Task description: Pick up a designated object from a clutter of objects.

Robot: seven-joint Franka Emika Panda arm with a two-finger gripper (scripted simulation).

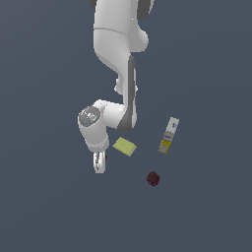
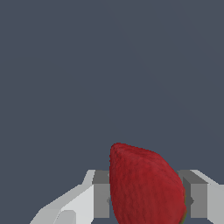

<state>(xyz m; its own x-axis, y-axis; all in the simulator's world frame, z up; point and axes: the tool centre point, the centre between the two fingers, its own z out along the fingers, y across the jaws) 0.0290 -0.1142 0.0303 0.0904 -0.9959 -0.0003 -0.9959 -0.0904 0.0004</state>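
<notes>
The bright red strawberry (image 2: 144,179) fills the space between my gripper's two grey fingers (image 2: 101,199) in the wrist view, and both pads touch its sides. My gripper (image 2: 146,203) is shut on it. In the exterior view the gripper (image 1: 100,165) points down at the exterior view's left of the clutter. Only a tiny red and green speck of the strawberry (image 1: 106,156) shows beside the hand. I cannot tell whether the strawberry is off the floor.
A flat yellow rectangle (image 1: 125,146) lies just to the exterior view's right of the gripper. A long white-and-yellow box (image 1: 169,135) lies further right. A dark maroon bumpy ball (image 1: 153,178) sits nearer the front. The tiny blue piece is out of view.
</notes>
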